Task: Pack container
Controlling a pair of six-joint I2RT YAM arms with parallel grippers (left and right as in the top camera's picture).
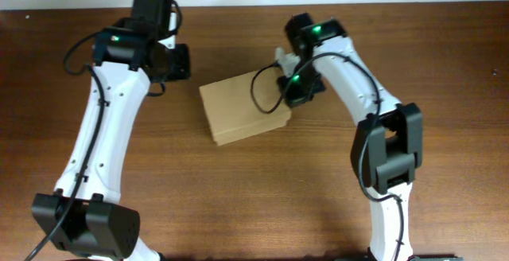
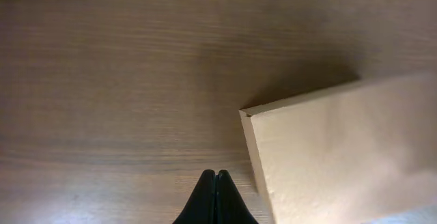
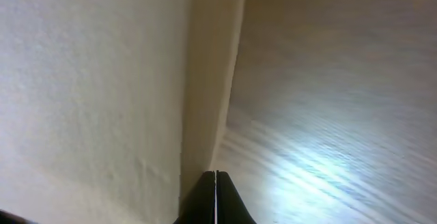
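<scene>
Both grippers closed and empty, one on each side of the container.

The container [image 1: 242, 110] lies flat on the table [image 1: 238, 213] and its lid looks shut. The left gripper [image 2: 216, 175], fingers together, hovers just off the container's left corner. The right gripper [image 3: 216, 175], also pinched together, is at the container's right edge, though I cannot tell if it touches. To seat the flap well, the right tip should probably press along that edge while the left braces the opposite side against sliding.
</scene>
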